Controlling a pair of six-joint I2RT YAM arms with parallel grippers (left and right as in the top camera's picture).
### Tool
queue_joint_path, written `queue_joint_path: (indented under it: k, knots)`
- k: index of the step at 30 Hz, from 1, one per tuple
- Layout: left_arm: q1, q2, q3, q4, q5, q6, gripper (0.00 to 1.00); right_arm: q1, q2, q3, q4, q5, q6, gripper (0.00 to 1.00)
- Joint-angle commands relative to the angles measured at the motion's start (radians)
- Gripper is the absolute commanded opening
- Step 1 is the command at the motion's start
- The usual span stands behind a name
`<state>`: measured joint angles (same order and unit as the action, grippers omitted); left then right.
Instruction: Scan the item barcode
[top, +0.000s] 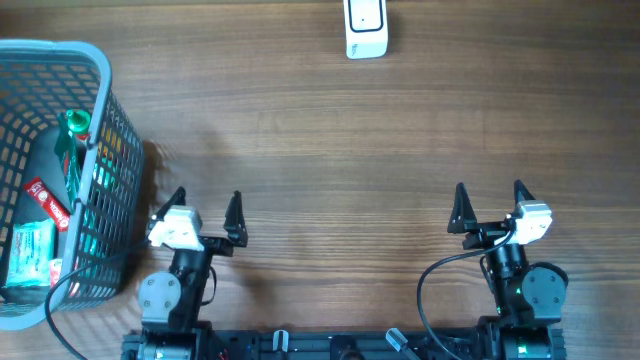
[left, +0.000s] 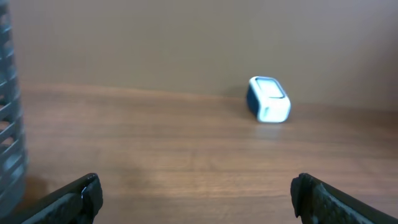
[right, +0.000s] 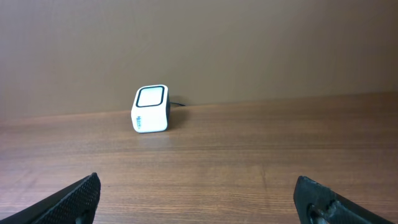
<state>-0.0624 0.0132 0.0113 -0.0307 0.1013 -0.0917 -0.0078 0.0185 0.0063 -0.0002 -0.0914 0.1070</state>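
Observation:
A white barcode scanner (top: 366, 28) stands at the far edge of the wooden table, also visible as the scanner (left: 268, 99) in the left wrist view and the scanner (right: 151, 109) in the right wrist view. Several packaged items (top: 45, 215) lie inside a grey wire basket (top: 105, 95) at the left. My left gripper (top: 207, 205) is open near the front edge, just right of the basket, with nothing between its fingers. My right gripper (top: 490, 200) is open at the front right, also holding nothing.
The basket's grey wall (left: 9, 124) shows at the left edge of the left wrist view. A black cable (top: 440, 290) loops by the right arm's base. Bare wooden tabletop (top: 340, 160) lies between the grippers and the scanner.

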Motion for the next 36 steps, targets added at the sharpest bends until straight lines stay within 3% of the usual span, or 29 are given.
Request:
queue_joint_path:
  k: [1, 8, 14, 20, 24, 29, 32, 36]
  knots:
    - [0.008, -0.006, 0.003, 0.049, 0.153, -0.006, 1.0, 0.004, 0.005, -0.001, 0.003, 0.016, -0.01, 1.0]
    - [0.008, 0.014, 0.187, 0.011, 0.19, -0.016, 1.0, 0.004, 0.005, -0.001, 0.003, 0.016, -0.01, 1.0]
    - [0.008, 0.19, 0.393, -0.005, 0.189, -0.016, 1.0, 0.004, 0.005, -0.001, 0.003, 0.016, -0.01, 1.0]
    - [0.008, 0.47, 0.742, -0.233, 0.122, -0.01, 1.0, 0.004, 0.005, -0.001, 0.003, 0.016, -0.01, 1.0]
    - [0.008, 0.581, 0.974, -0.417, 0.107, 0.062, 1.0, 0.004, 0.005, -0.001, 0.003, 0.016, -0.01, 1.0]
    - [0.008, 0.583, 1.016, -0.576, 0.118, 0.058, 1.0, 0.004, 0.005, -0.001, 0.002, 0.016, -0.01, 1.0]
    - [0.008, 0.583, 1.021, -0.591, 0.116, 0.058, 1.0, 0.004, 0.005, -0.001, 0.003, 0.016, -0.01, 1.0]
    - [0.008, 0.587, 1.077, -0.615, -0.042, 0.05, 1.0, 0.004, 0.005, -0.001, 0.003, 0.016, -0.01, 1.0]
